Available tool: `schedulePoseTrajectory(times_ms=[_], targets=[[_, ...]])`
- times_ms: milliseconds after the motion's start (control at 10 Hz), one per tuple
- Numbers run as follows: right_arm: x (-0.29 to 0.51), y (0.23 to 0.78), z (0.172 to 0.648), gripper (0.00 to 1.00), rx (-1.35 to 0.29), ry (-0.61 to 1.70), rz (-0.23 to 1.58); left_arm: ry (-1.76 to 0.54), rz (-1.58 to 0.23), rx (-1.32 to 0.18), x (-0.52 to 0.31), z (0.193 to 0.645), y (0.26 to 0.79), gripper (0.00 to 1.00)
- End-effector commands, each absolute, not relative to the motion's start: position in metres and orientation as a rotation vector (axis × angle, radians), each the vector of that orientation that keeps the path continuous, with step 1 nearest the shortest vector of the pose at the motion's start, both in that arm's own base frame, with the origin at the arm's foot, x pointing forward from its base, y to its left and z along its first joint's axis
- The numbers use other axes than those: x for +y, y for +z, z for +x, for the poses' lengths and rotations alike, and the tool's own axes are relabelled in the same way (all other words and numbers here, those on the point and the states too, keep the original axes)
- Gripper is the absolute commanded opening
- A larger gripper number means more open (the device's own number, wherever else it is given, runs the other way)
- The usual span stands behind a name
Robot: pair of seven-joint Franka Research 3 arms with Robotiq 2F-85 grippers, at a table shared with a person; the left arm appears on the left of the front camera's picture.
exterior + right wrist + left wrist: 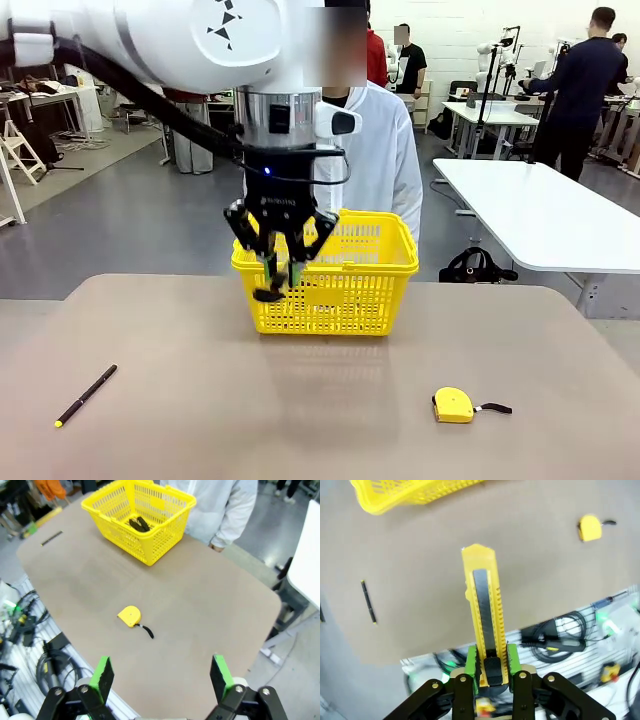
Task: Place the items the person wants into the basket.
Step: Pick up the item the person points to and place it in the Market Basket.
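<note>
My left gripper (282, 280) hangs above the table, just in front of the yellow basket's (350, 290) left front corner. It is shut on a slim yellow-and-black utility knife (482, 595), which juts out beyond the green pads (471, 661). In the left wrist view the basket (395, 497) lies off past the knife's tip. My right gripper (160, 677) stands open with nothing in it, high over the near table edge. A dark object (139, 524) lies inside the basket (125, 537); I cannot tell what it is. The person (380, 150) in a white jacket stands right behind the basket.
A round yellow tape measure (453, 405) sits on the table at front right. A thin black pen with a yellow tip (86, 395) lies at front left. Cables and gear (555, 640) hang below the table's near edge. A white table (540, 215) stands at right behind.
</note>
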State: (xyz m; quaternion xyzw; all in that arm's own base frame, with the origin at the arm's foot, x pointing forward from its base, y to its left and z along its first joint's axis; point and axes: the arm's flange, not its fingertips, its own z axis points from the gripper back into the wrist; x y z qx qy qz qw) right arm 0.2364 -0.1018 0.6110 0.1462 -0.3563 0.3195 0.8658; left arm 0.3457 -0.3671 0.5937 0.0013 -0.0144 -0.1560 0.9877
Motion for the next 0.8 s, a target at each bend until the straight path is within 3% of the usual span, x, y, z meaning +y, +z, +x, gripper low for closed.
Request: schedulePoseTrajectory(times_ms=[0, 300, 700], targets=[[-0.102, 0.611, 0.238, 1.00, -0.737, 0.668, 0.308, -0.596, 0.060, -0.079, -0.361, 0.422, 0.610, 0.28], [-0.102, 0.611, 0.238, 1.00, -0.737, 0.668, 0.308, -0.668, 0.184, -0.091, -0.367, 0.499, 0.609, 0.28], [-0.102, 0.611, 0.238, 1.00, -0.737, 0.668, 0.308, -0.653, 0.097, -0.069, -0.377, 0.569, 0.579, 0.28]])
